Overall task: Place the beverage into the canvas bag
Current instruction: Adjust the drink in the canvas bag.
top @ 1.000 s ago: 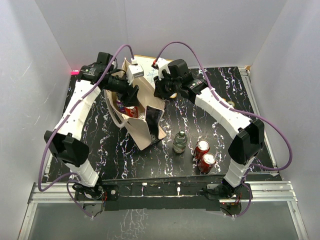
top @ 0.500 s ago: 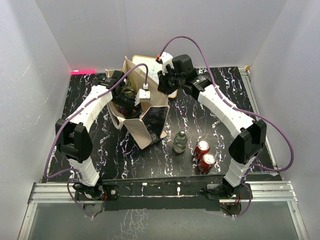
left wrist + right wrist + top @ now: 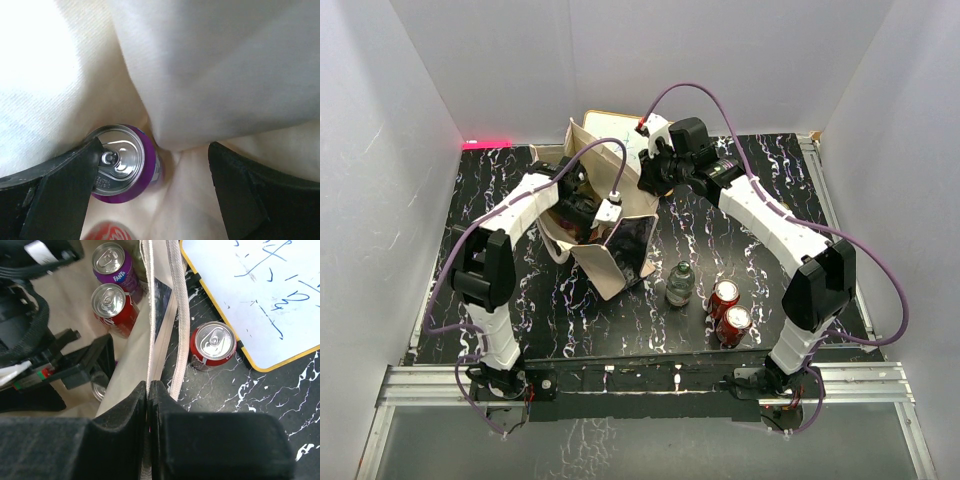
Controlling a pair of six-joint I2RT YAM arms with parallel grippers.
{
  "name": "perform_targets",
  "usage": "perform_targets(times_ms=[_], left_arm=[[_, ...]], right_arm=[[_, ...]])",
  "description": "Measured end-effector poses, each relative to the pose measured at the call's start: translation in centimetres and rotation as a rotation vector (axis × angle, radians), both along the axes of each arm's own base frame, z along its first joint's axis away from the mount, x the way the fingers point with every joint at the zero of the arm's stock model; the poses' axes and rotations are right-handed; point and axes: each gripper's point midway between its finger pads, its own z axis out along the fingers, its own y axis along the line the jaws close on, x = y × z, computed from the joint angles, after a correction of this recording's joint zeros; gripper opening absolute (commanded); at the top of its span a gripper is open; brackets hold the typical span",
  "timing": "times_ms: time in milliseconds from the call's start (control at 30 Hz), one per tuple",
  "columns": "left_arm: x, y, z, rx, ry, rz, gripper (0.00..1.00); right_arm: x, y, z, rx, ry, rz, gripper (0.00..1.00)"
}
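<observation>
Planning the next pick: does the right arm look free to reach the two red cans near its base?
Probably not yet: the right tool is shut on the rim of the canvas bag, so it must release first. The red cans stand in the open.

- Top external: high and set back on the near side, overlooking the whole table [image 3: 560,310].
- Left wrist: close, facing down inside the canvas bag [image 3: 225,75].
- Right wrist: close above its rim, sharing the purple can [image 3: 114,267].
</observation>
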Motion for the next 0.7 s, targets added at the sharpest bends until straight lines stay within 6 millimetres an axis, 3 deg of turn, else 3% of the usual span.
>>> perform_targets(times_ms=[300, 533, 700], left_arm=[[-0.5, -2.1, -0.8, -0.081, 0.032, -0.157, 0.8], [-1.2, -2.4, -0.7, -0.073, 0.059, -0.164, 0.54], [-1.3, -2.4, -0.3, -0.041, 0.16, -0.078, 0.29]], right_arm=[[0.2, -0.4, 0.5, -0.004, -0.039, 0.005, 0.08], [0.0, -0.6, 0.1, -0.009, -0.043, 0.005, 0.08], [0.0, -0.6, 0.1, -0.009, -0.044, 0.006, 0.08]])
